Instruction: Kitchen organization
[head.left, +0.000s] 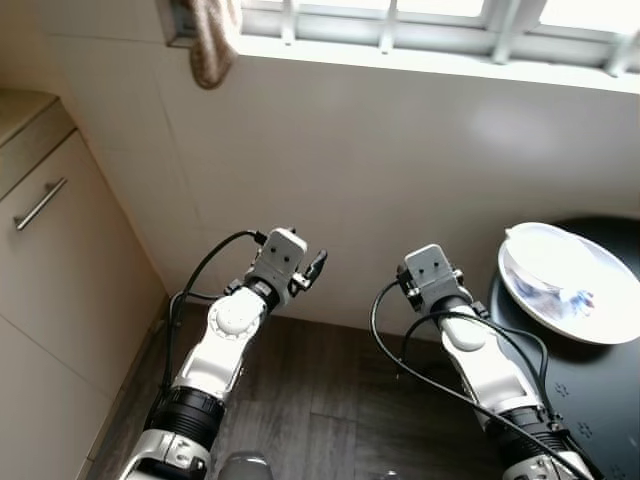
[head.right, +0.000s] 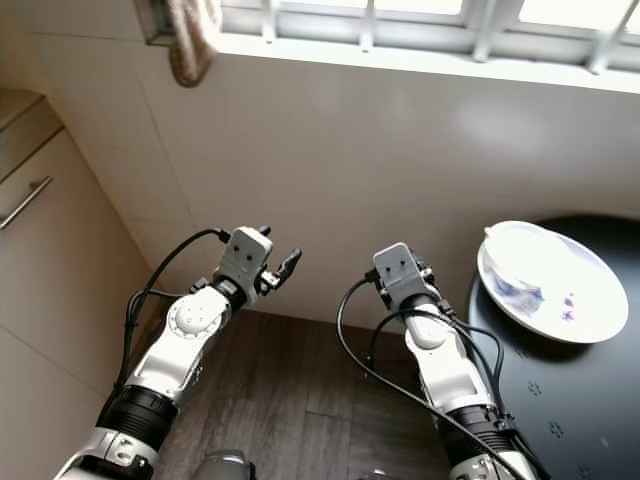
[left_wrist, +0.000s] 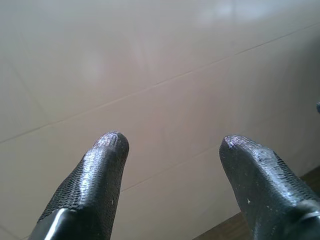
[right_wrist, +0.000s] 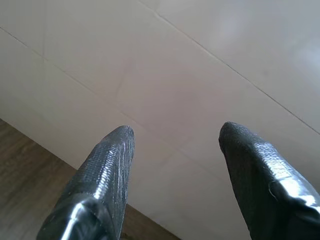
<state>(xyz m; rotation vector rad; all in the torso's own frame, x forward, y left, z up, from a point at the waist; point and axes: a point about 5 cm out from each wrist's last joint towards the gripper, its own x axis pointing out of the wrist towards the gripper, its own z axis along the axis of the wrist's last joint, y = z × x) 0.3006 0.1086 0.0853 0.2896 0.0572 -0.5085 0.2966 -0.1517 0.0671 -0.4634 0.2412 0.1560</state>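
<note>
Tiled wall (head.left: 400, 180) ahead — both the left gripper (left_wrist: 172, 145) and right gripper (right_wrist: 175, 135) hold fingers wide, empty; best turn right toward the white plate (head.left: 575, 285) on the black surface (head.left: 590, 390) before reaching.

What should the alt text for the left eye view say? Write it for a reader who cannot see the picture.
Two white robot arms reach toward a tiled wall below a window, the left gripper and right gripper both open and empty. A white plate sits on a black round table to the right, a beige cabinet to the left.
</note>
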